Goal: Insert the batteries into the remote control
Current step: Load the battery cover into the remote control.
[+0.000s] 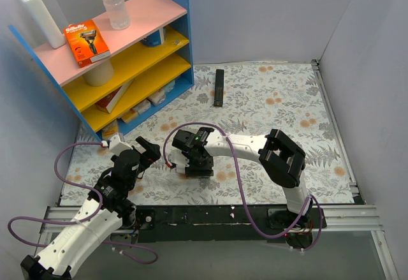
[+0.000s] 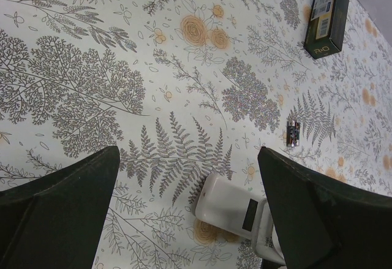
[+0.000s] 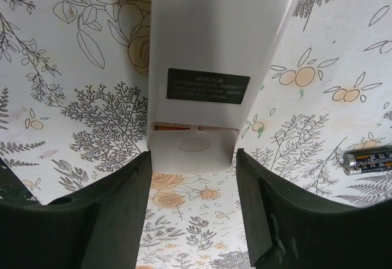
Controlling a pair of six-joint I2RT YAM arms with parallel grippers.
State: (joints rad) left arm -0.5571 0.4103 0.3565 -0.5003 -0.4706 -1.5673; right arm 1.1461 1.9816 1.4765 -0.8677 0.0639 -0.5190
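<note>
The right pincer (image 3: 193, 159) straddles the battery cover (image 3: 193, 141) end of the remote control (image 3: 214, 42), which lies white back up at top centre of the right wrist view. Whether it grips, I cannot tell. A skewed squeeze could skid the handset or jam the cover. The batteries (image 3: 369, 159) lie at the right edge. The left pincer (image 2: 188, 152) hangs wide open and empty. The black box (image 1: 218, 87), upper centre overhead, obstructs nothing.

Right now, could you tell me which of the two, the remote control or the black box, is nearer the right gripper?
The small remote control, white back up, just at the right gripper; the slim black box lies off by the shelf.
</note>
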